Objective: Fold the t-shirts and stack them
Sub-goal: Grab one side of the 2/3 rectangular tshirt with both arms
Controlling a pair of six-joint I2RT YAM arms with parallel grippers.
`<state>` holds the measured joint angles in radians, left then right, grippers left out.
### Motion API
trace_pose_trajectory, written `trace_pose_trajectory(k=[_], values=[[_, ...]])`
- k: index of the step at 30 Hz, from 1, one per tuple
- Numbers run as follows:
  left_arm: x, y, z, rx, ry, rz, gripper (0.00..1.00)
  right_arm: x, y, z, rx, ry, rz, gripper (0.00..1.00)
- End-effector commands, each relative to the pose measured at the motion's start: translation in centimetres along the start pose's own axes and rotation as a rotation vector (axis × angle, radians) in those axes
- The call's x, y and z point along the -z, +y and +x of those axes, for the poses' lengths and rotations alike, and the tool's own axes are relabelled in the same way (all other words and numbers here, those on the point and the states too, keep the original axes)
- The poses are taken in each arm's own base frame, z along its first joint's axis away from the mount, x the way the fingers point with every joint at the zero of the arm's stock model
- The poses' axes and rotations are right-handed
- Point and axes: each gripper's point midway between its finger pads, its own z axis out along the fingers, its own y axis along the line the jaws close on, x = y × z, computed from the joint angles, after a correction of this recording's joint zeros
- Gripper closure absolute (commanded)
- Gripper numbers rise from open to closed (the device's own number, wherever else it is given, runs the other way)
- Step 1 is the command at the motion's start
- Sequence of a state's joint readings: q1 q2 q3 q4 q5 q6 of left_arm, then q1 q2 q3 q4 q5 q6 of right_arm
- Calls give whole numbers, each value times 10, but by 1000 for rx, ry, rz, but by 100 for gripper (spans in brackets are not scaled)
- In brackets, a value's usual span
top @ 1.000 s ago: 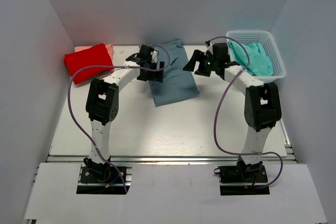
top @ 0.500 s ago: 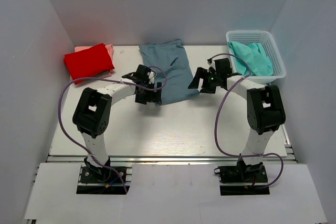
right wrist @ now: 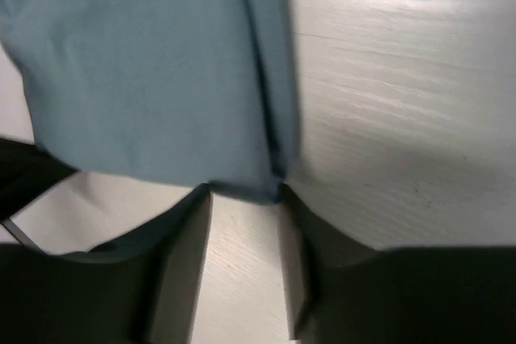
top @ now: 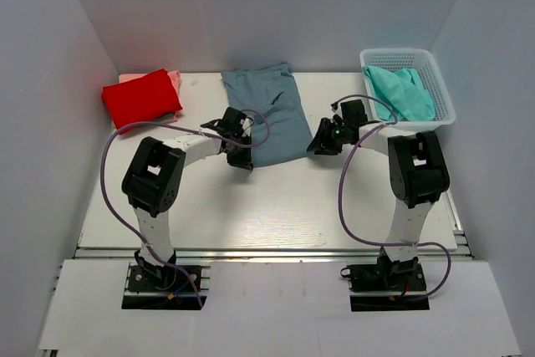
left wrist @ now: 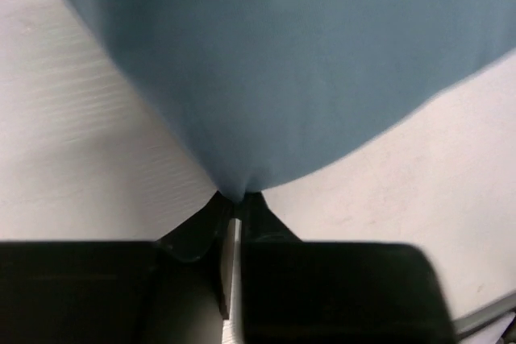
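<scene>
Both arms have drawn back from over the middle to the near hem of the blue-grey shirt, which now lies stretched flat mid-counter. The left gripper pinches the hem's left corner. The right gripper has its fingers narrowly apart at the right corner, so a fold looks ready to start.

Pink t-shirt mostly hidden beneath the red t-shirt

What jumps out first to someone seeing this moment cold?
The blue-grey shirt lying flat in the middle, the left claw pinched shut on one near corner and the right claw open at the other. Then the folded red shirt back left and the teal shirt in the white basket back right.
</scene>
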<state>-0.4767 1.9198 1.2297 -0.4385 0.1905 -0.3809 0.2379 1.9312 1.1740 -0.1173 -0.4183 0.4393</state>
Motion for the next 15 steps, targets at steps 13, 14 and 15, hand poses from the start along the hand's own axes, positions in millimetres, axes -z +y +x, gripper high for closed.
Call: trace_pose_trajectory(k=[13, 14, 15], values=[[55, -50, -18, -140, -156, 187, 100, 33, 1, 10, 147, -173, 5, 100], [62, -53, -14, -145, -158, 209, 100, 46, 10, 7, 161, -206, -9, 100], [76, -66, -5, -179, -167, 274, 100, 56, 11, 23, 170, -194, -20, 100]])
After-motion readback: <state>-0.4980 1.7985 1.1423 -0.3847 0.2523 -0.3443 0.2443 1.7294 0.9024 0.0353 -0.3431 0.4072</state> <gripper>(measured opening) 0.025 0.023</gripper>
